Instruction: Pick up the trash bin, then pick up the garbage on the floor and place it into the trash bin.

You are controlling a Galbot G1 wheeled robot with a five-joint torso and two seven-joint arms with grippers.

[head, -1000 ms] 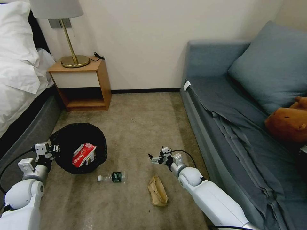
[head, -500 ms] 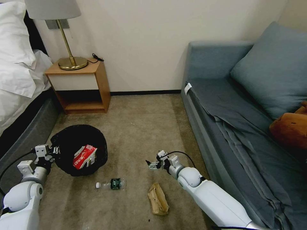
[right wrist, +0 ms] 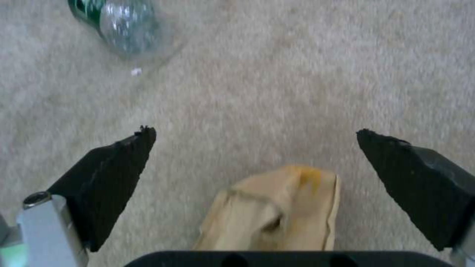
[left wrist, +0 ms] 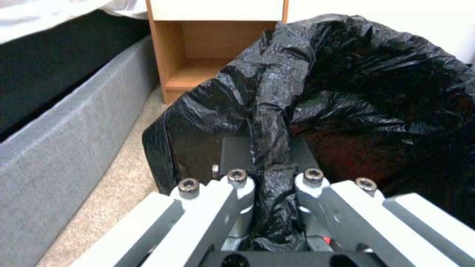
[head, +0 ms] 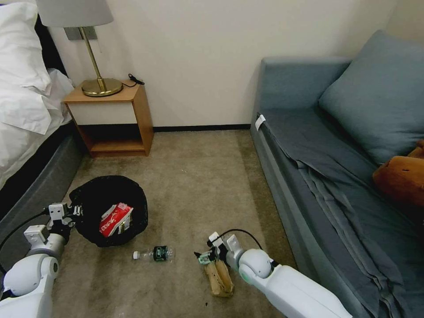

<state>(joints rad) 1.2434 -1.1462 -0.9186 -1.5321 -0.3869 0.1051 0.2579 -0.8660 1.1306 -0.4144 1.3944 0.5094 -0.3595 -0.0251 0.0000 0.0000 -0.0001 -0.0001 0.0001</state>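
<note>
The trash bin [head: 95, 198], lined with a crinkled black bag [left wrist: 346, 85], is at the lower left, and a red-and-white snack packet [head: 115, 219] lies inside it. My left gripper [head: 73, 211] is shut on the bin's near rim, with bag plastic pinched between the fingers [left wrist: 237, 181]. On the carpet lie a clear bottle with a green label [head: 154, 253] and a crumpled brown paper [head: 218, 276]. My right gripper [head: 204, 257] hangs open just above the paper's far end, its black fingertips [right wrist: 106, 178] spread on either side of the paper [right wrist: 277, 211]. The bottle [right wrist: 116, 22] lies farther off.
A wooden nightstand [head: 112, 117] with a brass lamp [head: 95, 66] stands against the back wall. A bed [head: 26, 128] runs along the left, a blue-grey sofa [head: 335, 176] along the right with a brown plush toy [head: 399, 176] on it. Beige carpet lies between them.
My right arm has dropped and drawn back toward me, and its gripper now sits over the brown paper. The head view shifted slightly. The left gripper kept its hold on the bin.
</note>
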